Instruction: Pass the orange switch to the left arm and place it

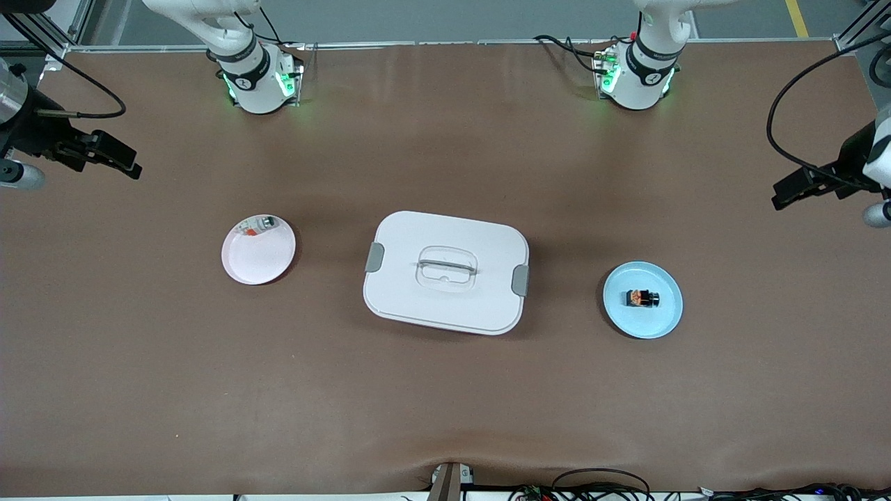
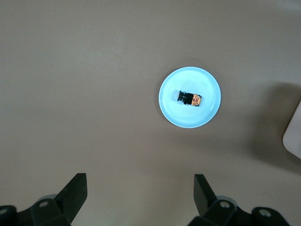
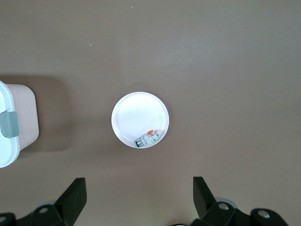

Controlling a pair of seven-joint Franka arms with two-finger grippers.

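The orange switch (image 1: 642, 298) lies on a light-blue plate (image 1: 619, 316) toward the left arm's end of the table. It also shows in the left wrist view (image 2: 190, 98), on the same plate (image 2: 188, 117). The white box (image 1: 418, 236) stands shut at the table's middle, between the two plates. My left gripper (image 1: 783, 195) hangs open and empty, up in the air at its end of the table, its jaws (image 2: 140, 188) wide apart. My right gripper (image 1: 129, 165) hangs open and empty at the right arm's end, and shows in its wrist view (image 3: 139, 190).
A pink plate (image 1: 254, 264) toward the right arm's end holds a small grey-and-clear part (image 1: 259, 225), which also shows in the right wrist view (image 3: 148, 138). The box's edge shows in both wrist views (image 2: 294, 136) (image 3: 16, 122). Cables lie along the table's near edge (image 1: 598, 487).
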